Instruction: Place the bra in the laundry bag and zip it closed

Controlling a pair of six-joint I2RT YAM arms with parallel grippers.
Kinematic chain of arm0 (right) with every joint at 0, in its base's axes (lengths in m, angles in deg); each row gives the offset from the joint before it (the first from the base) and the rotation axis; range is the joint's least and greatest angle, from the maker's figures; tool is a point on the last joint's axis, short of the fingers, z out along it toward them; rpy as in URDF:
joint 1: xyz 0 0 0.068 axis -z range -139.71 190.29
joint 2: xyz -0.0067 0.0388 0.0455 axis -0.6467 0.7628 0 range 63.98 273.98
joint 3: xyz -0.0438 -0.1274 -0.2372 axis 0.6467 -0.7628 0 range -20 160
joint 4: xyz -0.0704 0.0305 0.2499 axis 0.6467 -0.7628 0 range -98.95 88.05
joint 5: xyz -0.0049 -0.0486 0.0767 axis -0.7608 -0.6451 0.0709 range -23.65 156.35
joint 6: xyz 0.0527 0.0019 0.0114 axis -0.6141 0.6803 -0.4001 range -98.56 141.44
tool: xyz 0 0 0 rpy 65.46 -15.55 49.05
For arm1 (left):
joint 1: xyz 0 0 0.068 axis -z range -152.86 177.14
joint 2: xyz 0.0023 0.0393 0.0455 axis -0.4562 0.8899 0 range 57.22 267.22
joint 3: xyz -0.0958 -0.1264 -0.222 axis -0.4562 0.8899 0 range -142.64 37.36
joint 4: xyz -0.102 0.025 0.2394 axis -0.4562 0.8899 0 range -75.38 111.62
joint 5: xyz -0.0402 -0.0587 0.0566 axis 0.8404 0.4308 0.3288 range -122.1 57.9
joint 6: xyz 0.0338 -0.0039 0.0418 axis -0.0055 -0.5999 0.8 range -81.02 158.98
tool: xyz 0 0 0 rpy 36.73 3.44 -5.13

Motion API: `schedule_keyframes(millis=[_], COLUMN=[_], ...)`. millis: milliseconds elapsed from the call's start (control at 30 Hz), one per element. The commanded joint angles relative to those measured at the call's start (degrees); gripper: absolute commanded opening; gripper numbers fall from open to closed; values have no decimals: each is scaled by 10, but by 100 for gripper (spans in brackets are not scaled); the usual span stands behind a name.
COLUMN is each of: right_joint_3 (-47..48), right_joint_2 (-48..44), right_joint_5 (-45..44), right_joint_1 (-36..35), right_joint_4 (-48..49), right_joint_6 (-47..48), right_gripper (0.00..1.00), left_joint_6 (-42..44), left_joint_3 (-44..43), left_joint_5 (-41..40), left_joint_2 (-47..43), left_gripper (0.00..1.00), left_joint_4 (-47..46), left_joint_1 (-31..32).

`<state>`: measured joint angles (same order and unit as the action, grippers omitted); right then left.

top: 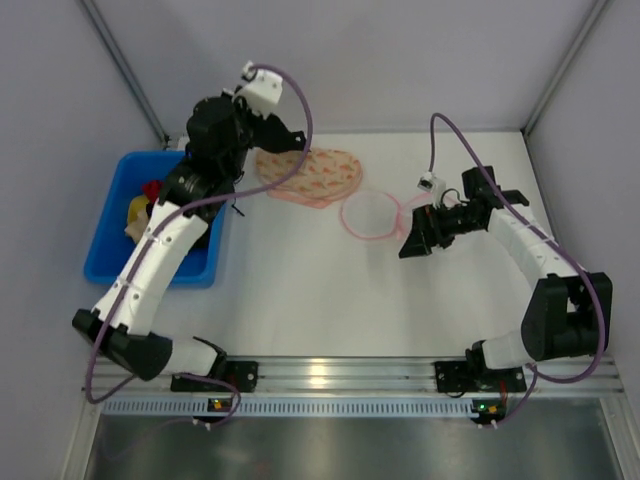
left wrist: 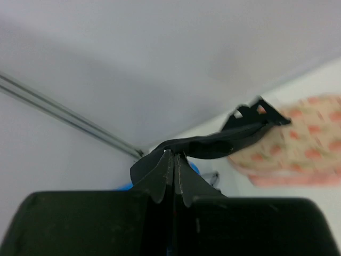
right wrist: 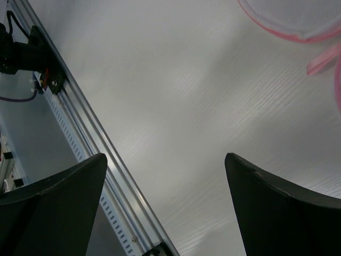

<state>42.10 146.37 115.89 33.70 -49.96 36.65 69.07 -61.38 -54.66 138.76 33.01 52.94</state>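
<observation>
The bra (top: 288, 134) is a black strip pinched in my left gripper (top: 258, 125), which is raised near the back left of the table. In the left wrist view the gripper (left wrist: 173, 154) is shut on the bra (left wrist: 224, 141), whose free end reaches out over the peach patterned cloth. The laundry bag (top: 372, 215) is a round white mesh pouch with a pink rim, lying mid-table. My right gripper (top: 412, 240) is open and empty just right of the bag. In the right wrist view the gripper (right wrist: 165, 157) is wide open, and the bag's rim (right wrist: 298, 33) shows at the top right.
A peach-pink patterned cloth (top: 315, 175) lies behind the bag, also seen in the left wrist view (left wrist: 298, 144). A blue bin (top: 130, 240) with a few coloured items stands at the left. An aluminium rail (right wrist: 80, 106) runs along the near edge.
</observation>
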Motion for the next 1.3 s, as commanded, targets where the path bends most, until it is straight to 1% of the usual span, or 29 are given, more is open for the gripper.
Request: schedule_keyframes(millis=[0,33,67,100,167,300,333,400,433,567,700,767,900,933,967,1100,1167,1267], right_joint_3=[-8,-12,-14,-17,-21,-30,-33,-40,-42,-45,-47,-49,-54,-55,-55,-53,-55,-57], right_joint_2=[-30,-33,-34,-36,-39,-40,-40,-40,-38,-35,-35,-35,-33,-31,-30,-24,-25,-23], right_joint_5=[18,18,16,15,14,13,13,13,13,12,10,6,4,4,4,6,6,8], right_joint_1=[1,1,1,1,2,2,2,2,2,1,2,1,2,1,1,1,2,1], right_joint_4=[19,17,13,11,6,1,1,5,6,6,0,-5,-10,-11,-11,-22,-22,-18], right_joint_6=[7,11,15,17,23,30,31,30,30,30,36,40,45,47,47,54,55,55], right_gripper=[93,93,93,93,93,93,93,93,93,93,93,93,93,93,93,93,93,93], left_joint_6=[-55,-69,-85,-120,-147,-175,-175,-171,-172,-178,-182,-180,-176,-170,-156,-98,-59,-46], left_joint_3=[163,237,266,288,342,397,405,427,430,433,416,389,320,306,280,259,254,244], left_joint_5=[28,37,46,92,140,268,316,372,429,508,539,542,540,539,532,491,469,457], left_joint_2=[-44,-57,-78,-87,-100,-112,-113,-120,-119,-100,-74,-46,29,62,77,124,147,174], left_gripper=[0,0,0,0,0,0,0,0,0,0,0,0,0,0,0,0,0,0], left_joint_4=[71,95,112,128,169,229,237,257,263,277,281,281,292,297,308,308,305,278], left_joint_1=[21,38,49,58,71,72,82,100,120,155,201,228,236,232,229,200,174,132])
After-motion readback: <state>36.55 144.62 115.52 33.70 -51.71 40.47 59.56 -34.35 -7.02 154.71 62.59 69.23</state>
